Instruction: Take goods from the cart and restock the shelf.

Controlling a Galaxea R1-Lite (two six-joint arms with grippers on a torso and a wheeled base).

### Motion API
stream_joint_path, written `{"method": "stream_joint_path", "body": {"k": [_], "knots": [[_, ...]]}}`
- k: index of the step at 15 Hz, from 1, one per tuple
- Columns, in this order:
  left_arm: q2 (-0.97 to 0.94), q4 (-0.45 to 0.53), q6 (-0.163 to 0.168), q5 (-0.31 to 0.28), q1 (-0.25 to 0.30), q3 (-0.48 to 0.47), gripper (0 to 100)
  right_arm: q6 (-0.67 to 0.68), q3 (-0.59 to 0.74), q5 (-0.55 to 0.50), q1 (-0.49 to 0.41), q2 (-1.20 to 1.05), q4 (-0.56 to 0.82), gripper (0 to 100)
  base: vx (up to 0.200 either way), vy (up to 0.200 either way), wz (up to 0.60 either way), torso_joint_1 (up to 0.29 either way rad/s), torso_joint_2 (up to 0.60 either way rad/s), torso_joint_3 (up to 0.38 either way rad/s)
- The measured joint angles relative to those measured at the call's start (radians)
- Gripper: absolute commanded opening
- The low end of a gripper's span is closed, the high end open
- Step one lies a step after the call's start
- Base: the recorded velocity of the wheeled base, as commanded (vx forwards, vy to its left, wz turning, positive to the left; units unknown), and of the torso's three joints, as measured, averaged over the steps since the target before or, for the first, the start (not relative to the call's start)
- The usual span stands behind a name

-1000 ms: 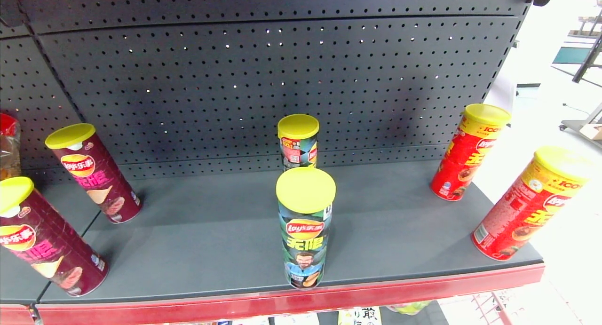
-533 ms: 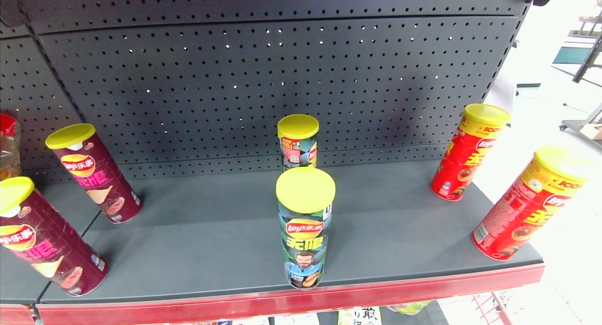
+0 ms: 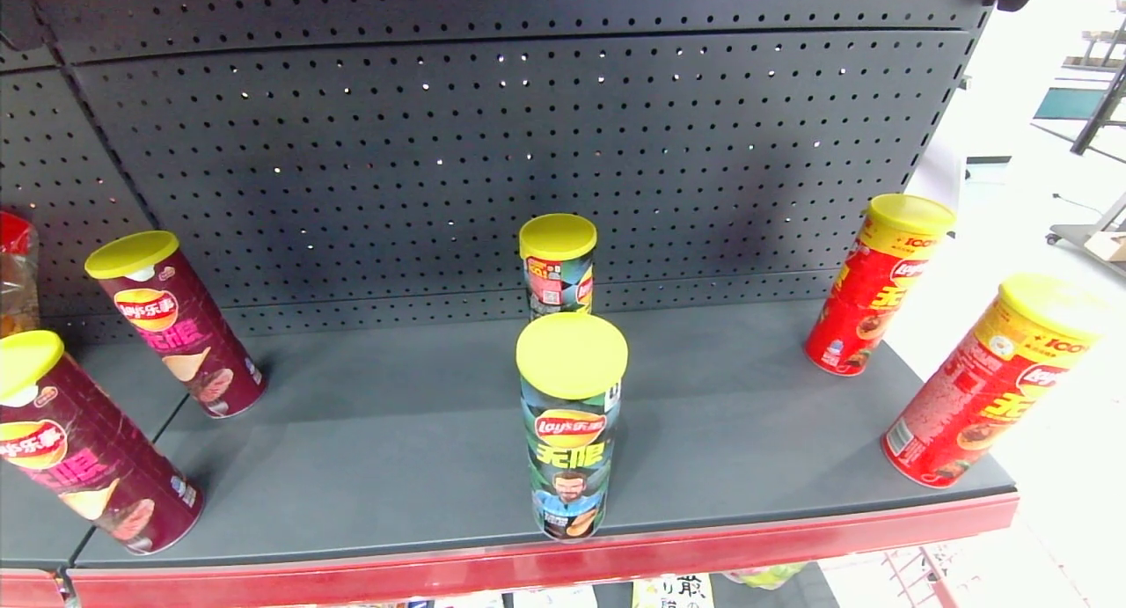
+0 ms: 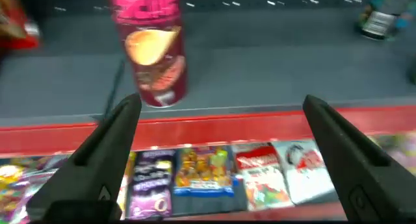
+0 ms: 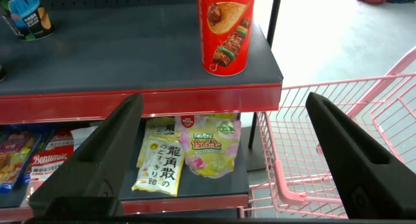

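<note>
Shelf (image 3: 396,432) first: its dark deck carries six crisp cans, all upright, in three pairs set well apart, with broad bare stretches between them. I'd judge the restocking far from finished. The pink wire cart (image 5: 338,152) stands low, just beside the shelf's right end. The right wrist view adds it to what the head view gives from above, though I cannot tell whether goods lie in it.

Both wrist views also look under the red front lip to a lower shelf (image 5: 195,198) of snack packets (image 5: 208,146).

On the deck, the maroon pair (image 3: 176,322) stands at the left, the green pair (image 3: 570,423) in the middle and the red pair (image 3: 990,384) at the right.

The left tool (image 4: 221,102) and the right tool (image 5: 224,97) are both spread wide with nothing between the fingers, level with the front lip. By my reckoning the next can has yet to be fetched.
</note>
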Motion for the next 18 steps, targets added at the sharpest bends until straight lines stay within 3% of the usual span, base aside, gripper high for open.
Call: {"method": "stream_joint_path", "body": {"k": [7, 12, 18], "knots": [[-0.033, 0.001, 0.0, 0.003, 0.007, 0.002, 100, 0.001, 0.0, -0.001, 0.0, 0.0, 0.0, 100, 0.0, 0.0, 0.0, 0.0, 0.0, 0.0], [-0.034, 0.001, 0.0, 0.003, 0.007, 0.002, 100, 0.001, 0.0, -0.001, 0.0, 0.0, 0.0, 100, -0.2, 0.0, 0.0, 0.006, 0.0, 0.002], [-0.034, 0.001, -0.001, 0.001, 0.007, 0.001, 100, -0.003, 0.0, 0.0, 0.0, 0.0, 0.0, 100, 0.0, 0.0, 0.0, 0.0, 0.0, 0.0]]}}
